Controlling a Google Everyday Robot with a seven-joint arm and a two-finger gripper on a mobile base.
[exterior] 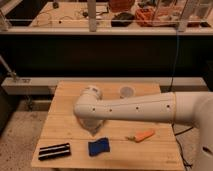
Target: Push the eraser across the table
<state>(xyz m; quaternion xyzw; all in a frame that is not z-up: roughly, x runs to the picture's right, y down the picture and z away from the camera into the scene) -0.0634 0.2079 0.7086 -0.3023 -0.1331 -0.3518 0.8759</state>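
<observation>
The eraser point(54, 151) is a long black block with a pale stripe, lying flat near the front left corner of the wooden table point(65, 107). My white arm point(135, 107) reaches in from the right across the middle of the table. The gripper point(93, 129) hangs below the arm's end, well above the tabletop. It is to the right of and behind the eraser, apart from it, and directly behind a blue object point(98, 146).
An orange object point(141, 135) lies at the front right. A pale cup point(127, 92) stands at the back of the table. A dark wall and a railing are behind the table; bare floor is to the left.
</observation>
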